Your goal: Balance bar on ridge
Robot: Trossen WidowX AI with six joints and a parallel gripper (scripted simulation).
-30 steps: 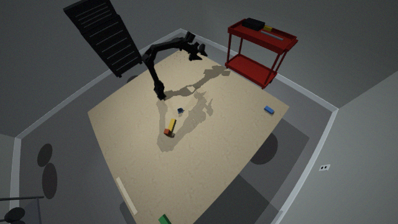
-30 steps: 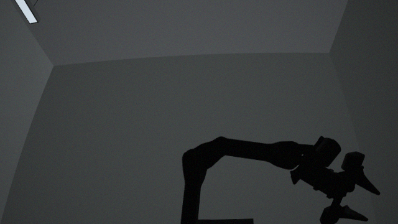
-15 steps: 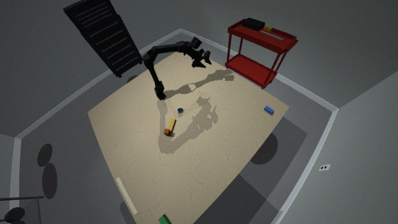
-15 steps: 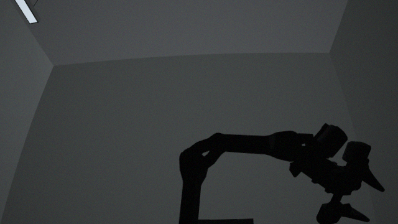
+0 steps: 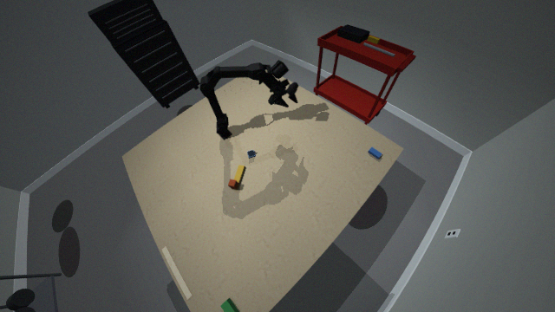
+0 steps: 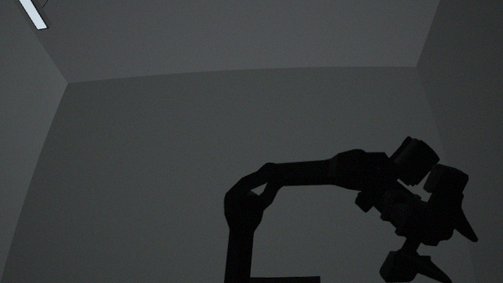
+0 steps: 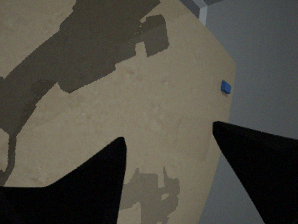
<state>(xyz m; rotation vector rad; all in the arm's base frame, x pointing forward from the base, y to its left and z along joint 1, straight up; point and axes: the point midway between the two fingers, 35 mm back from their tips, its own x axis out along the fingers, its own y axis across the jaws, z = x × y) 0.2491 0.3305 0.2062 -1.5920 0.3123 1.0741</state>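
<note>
The tool (image 5: 286, 96) hangs with its fingers apart and empty at upper centre, well apart from the yellow-and-orange bar (image 5: 237, 177) on the table (image 5: 173, 195).

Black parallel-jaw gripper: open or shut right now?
Open, holding nothing. In the wrist view the gripper's two dark fingers stand well apart with only bare tan table between them.

Red cart (image 5: 322, 61) beyond the table, blue block (image 5: 375, 152) near its edge, green block (image 5: 229, 306), black rack (image 5: 143, 48)
</note>
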